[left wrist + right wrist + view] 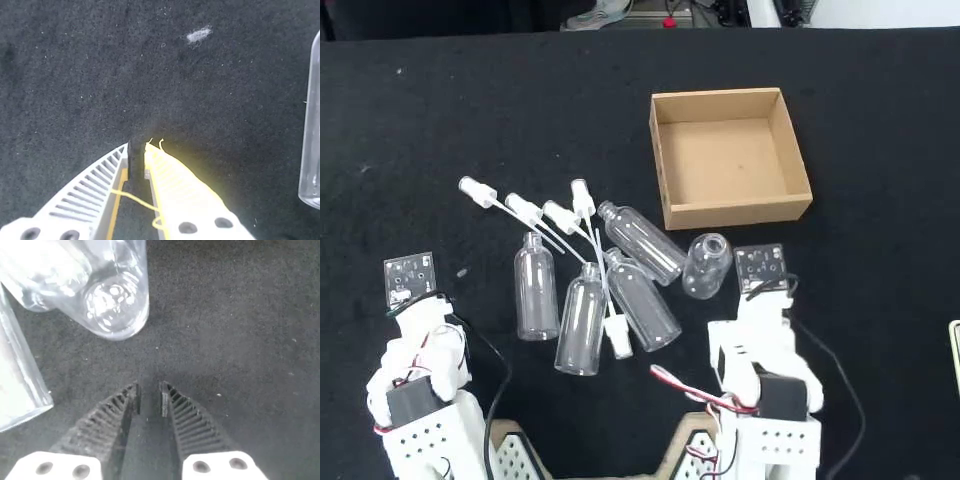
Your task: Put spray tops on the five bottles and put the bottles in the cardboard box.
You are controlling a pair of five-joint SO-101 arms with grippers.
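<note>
Five clear bottles lie uncapped mid-table: one [536,285] at the left, one [582,320] beside it, two slanted ones [642,300] [640,240] side by side, and one [707,265] with its open neck facing up, nearest the box. Several white spray tops [523,207] with thin tubes lie behind them, and one spray top [618,335] lies between the bottles. The open cardboard box [730,205] stands at the back right. My left gripper [137,149] is shut over bare cloth, a bottle [312,125] off to its side. My right gripper [149,392] is shut to a narrow slit just short of the open-necked bottle [112,300].
Black cloth covers the table. The left arm [420,350] sits folded at the front left, the right arm [760,340] at the front right. A lint speck [199,35] lies ahead of the left gripper. Another bottle's base [15,390] is beside the right gripper.
</note>
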